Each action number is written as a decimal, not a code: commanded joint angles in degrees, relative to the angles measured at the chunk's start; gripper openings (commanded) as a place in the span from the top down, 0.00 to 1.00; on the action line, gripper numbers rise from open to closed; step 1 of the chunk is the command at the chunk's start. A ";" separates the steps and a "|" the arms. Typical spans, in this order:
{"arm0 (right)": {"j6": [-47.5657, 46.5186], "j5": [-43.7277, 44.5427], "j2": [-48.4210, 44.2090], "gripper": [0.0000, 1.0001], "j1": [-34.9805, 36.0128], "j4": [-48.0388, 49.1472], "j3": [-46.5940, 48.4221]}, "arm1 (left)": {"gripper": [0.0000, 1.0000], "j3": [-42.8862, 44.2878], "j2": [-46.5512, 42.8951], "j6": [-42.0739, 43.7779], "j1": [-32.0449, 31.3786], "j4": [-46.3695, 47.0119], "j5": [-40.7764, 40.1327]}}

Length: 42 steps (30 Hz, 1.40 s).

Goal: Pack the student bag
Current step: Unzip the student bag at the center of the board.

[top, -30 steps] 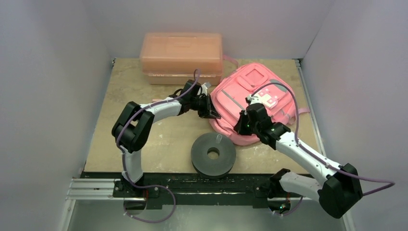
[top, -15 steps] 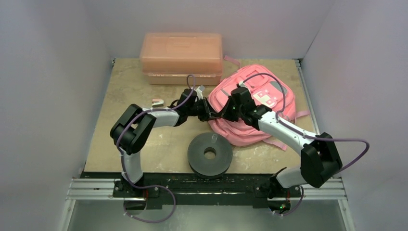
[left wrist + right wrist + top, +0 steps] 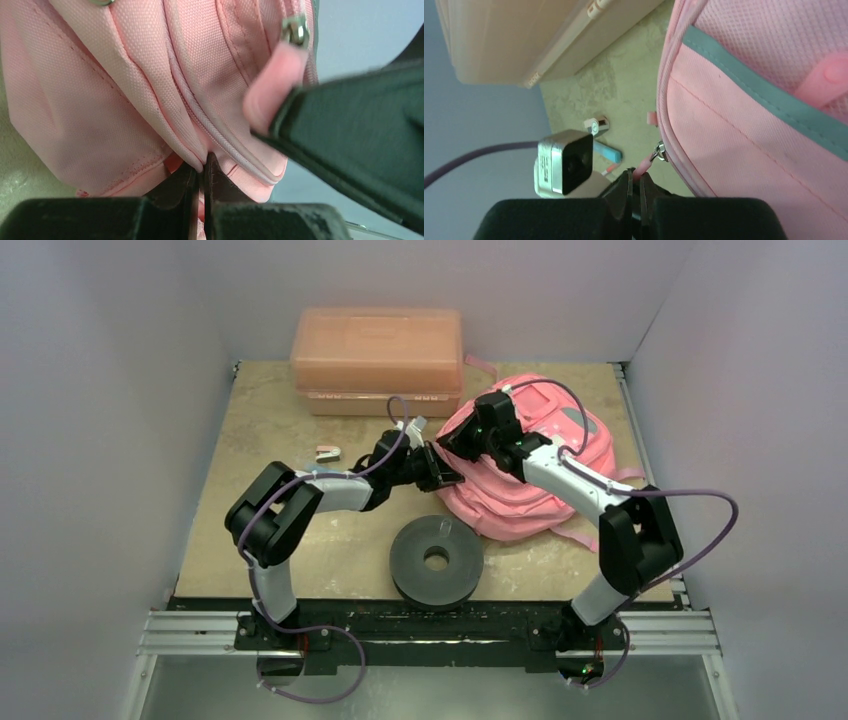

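The student bag (image 3: 530,480), a soft pink backpack, lies at the right middle of the table. My left gripper (image 3: 443,473) is at the bag's left edge, shut on a fold of pink fabric (image 3: 192,150) beside the zipper seam. My right gripper (image 3: 452,440) reaches in from above the bag, just behind the left one. It is shut on the pink zipper pull (image 3: 642,169), which hangs from a metal slider (image 3: 660,151). In the left wrist view the same zipper pull (image 3: 270,95) sticks out of the right gripper's dark finger.
A rigid salmon plastic box (image 3: 378,358) stands at the back. A dark grey disc with a centre hole (image 3: 437,560) lies in front of the bag. A small pink-and-white item (image 3: 327,453) sits left of the grippers. A blue pen (image 3: 606,152) lies by the left wrist camera (image 3: 564,162).
My right arm has swung from the bag's front face to its left edge and now meets the left gripper there. The left gripper has stayed at the bag's edge.
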 commanded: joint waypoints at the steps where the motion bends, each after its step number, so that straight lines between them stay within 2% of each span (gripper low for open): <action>1: 4.40 -3.02 3.15 1.00 0.46 15.65 10.68 | 1.00 0.27 -2.08 -0.92 -2.54 7.41 2.15; 7: 5.56 -3.89 12.20 1.00 -3.21 18.23 15.98 | 1.00 -0.33 -2.53 -0.29 -2.50 5.72 1.97; 10: 1.10 -3.65 15.13 1.00 -3.97 16.51 20.02 | 1.00 -0.67 -2.76 -0.09 -2.52 5.16 1.83; 13: -4.69 -7.18 14.72 1.00 -4.41 16.41 20.86 | 1.00 -0.65 -3.27 0.33 -2.47 4.25 2.03; 17: -18.90 -9.87 8.92 0.82 -4.46 9.20 20.78 | 1.00 0.69 -5.62 4.47 -2.43 -1.31 1.94; 18: -22.21 -10.13 6.08 0.74 -4.43 6.85 19.95 | 0.98 0.98 -6.30 5.62 -2.37 -3.00 1.91; 19: -28.16 -11.55 4.44 0.71 -4.52 3.55 20.00 | 0.92 1.24 -6.89 6.61 -2.29 -4.56 1.84; 22: -43.63 -7.25 0.59 0.60 -4.38 -11.76 21.02 | 0.75 1.47 -8.71 7.76 -1.58 -7.41 3.09; 24: -48.41 -4.70 -2.39 0.50 -4.22 -17.28 17.87 | 0.69 1.46 -10.15 8.49 -1.04 -8.45 4.52; 26: -54.32 -3.06 -5.20 0.48 -3.17 -20.53 13.92 | 0.64 1.64 -11.95 9.79 -0.27 -11.43 5.82; 30: -58.20 10.04 -8.56 0.44 0.29 -25.27 8.38 | 0.54 0.21 -16.68 10.75 2.40 -14.02 8.79; 32: -57.45 9.30 -10.31 0.42 1.37 -24.36 5.67 | 0.46 -2.18 -20.33 10.68 4.88 -14.32 10.00; 33: -56.68 7.55 -11.24 0.42 1.62 -23.30 4.57 | 0.36 -3.40 -22.47 10.88 6.37 -15.38 10.22; 35: -55.21 3.16 -13.03 0.38 2.18 -20.68 2.85 | 0.26 -5.49 -27.31 12.58 10.60 -22.17 9.94; 37: -54.33 2.13 -14.49 0.35 3.26 -18.39 1.77 | 0.25 -5.70 -32.25 16.71 15.62 -32.98 6.91; 40: -53.96 1.70 -14.31 0.31 3.59 -18.14 3.20 | 0.24 0.04 -37.78 24.54 21.38 -56.17 -5.84; 42: -54.72 3.27 -13.74 0.29 3.58 -19.37 4.59 | 0.22 3.00 -39.41 25.96 24.92 -66.57 -13.68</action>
